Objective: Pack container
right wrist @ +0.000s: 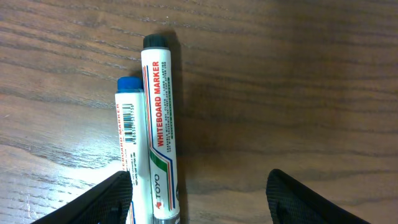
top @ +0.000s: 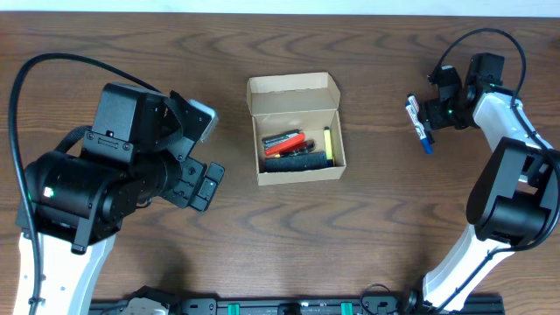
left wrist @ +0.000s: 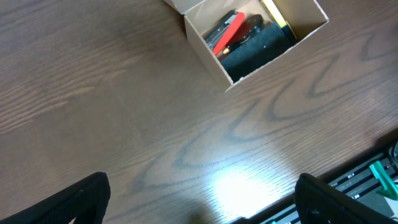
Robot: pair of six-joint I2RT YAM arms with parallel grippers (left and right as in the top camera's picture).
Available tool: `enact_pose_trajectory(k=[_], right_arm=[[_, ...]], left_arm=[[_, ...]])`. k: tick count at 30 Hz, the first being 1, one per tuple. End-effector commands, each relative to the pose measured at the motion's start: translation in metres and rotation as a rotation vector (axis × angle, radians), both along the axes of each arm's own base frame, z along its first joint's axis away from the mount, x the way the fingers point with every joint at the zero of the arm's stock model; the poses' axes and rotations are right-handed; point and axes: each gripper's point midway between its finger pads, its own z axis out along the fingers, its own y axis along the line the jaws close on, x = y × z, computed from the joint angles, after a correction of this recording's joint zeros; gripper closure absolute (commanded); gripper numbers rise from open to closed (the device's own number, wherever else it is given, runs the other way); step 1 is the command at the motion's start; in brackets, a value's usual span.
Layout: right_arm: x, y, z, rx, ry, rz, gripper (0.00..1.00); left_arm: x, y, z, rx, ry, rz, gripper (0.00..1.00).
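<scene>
The tan cardboard container (top: 296, 127) sits open mid-table with its flap lid up at the back. It holds red, black and yellow markers and a dark eraser; it also shows in the left wrist view (left wrist: 249, 37). Two whiteboard markers lie side by side at the right (top: 420, 124): a blue-capped one (right wrist: 127, 143) and a dark-capped one (right wrist: 160, 130). My right gripper (right wrist: 199, 199) is open just above them, its left finger over the blue-capped marker and the dark-capped one just inside the jaws. My left gripper (left wrist: 202, 199) is open and empty over bare wood, left of the container.
The wood table's front edge and a black rail with green parts (left wrist: 373, 177) show at the lower right of the left wrist view. The left arm's bulk (top: 114, 175) fills the table's left side.
</scene>
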Motion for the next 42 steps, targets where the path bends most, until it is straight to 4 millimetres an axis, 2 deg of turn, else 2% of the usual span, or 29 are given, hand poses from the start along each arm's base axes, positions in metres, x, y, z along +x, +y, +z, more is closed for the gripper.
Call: enact_pose_trajectory(k=[1, 9, 16, 26, 31, 34, 42], right_arm=[[0.001, 0.001, -0.012, -0.011, 0.025, 0.013, 0.29], [0.001, 0.000, -0.014, -0.018, 0.030, 0.010, 0.29], [-0.005, 0.002, -0.029, -0.005, 0.069, 0.009, 0.31], [-0.003, 0.002, -0.029, -0.018, 0.063, 0.011, 0.34], [-0.003, 0.006, -0.029, -0.016, 0.067, 0.018, 0.53], [-0.002, 0.010, -0.029, -0.016, 0.068, 0.026, 0.57], [-0.001, 0.014, -0.029, 0.001, 0.071, -0.010, 0.84]], left_arm=[[-0.001, -0.001, -0.001, -0.009, 0.011, 0.008, 0.05], [-0.001, 0.000, -0.001, -0.009, 0.011, 0.008, 0.05], [-0.001, 0.000, -0.001, -0.009, 0.011, 0.008, 0.05], [-0.001, -0.001, -0.001, -0.009, 0.011, 0.008, 0.05], [-0.001, 0.000, -0.001, -0.009, 0.011, 0.008, 0.05], [-0.001, 0.000, -0.001, -0.009, 0.011, 0.008, 0.05], [-0.001, 0.000, -0.001, -0.009, 0.011, 0.008, 0.05]])
